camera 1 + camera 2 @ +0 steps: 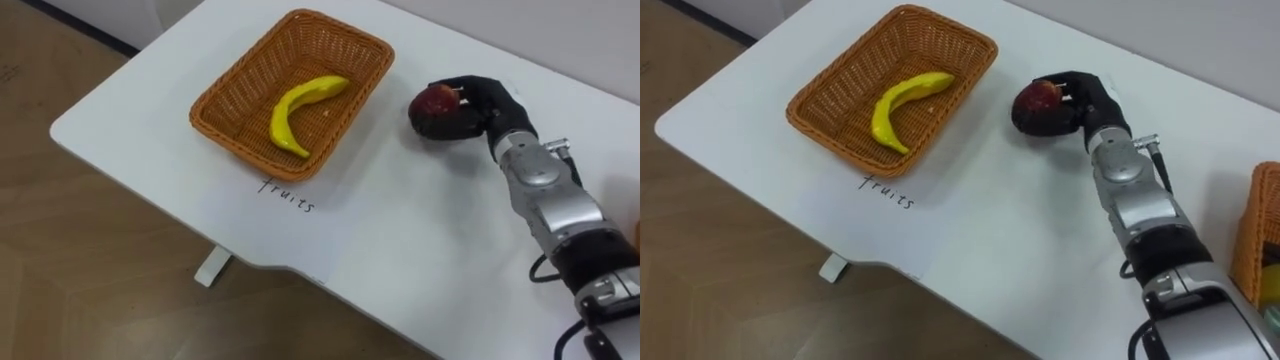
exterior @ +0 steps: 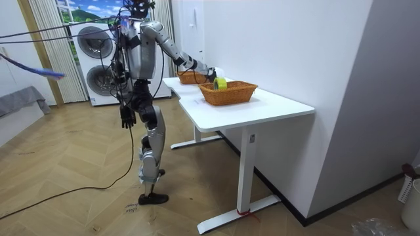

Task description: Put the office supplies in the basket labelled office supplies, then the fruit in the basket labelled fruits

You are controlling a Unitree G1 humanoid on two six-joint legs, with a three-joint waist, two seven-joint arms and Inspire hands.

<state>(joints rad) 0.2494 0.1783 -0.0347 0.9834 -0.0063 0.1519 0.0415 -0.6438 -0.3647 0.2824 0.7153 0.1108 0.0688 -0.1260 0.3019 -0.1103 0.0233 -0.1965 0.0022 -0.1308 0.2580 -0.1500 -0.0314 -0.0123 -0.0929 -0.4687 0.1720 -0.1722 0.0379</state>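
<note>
Well, the apple point(image 1: 433, 108) is in the robot's right hand point(image 1: 490, 105), whose dark fingers and thumb are curled round it from the far side and the right. The red fruit sits low over the white desk point(image 1: 400, 220), just to the right of the fruit basket point(image 1: 270, 60) and still outside it. I cannot tell whether it rests on the surface or is held a little above it. Inside that wicker basket lies a yellow banana point(image 1: 290, 110), curved, with one end toward the near rim. A handwritten word point(image 1: 288, 195) is marked on the desk in front of the basket.

Further to the robot's right a second wicker basket point(image 1: 1255, 230) stands on the same desk, well apart from the first. In the room view a yellow-green roll of tape point(image 2: 220, 84) shows at its rim.

From across the room, the robot stands upright on the wood floor point(image 2: 79, 170) at the desk's far end, right arm stretched out over the top. Its left hand point(image 2: 126, 117) hangs down by its hip. Behind it stand two stacked washing machines point(image 2: 92, 62).
</note>
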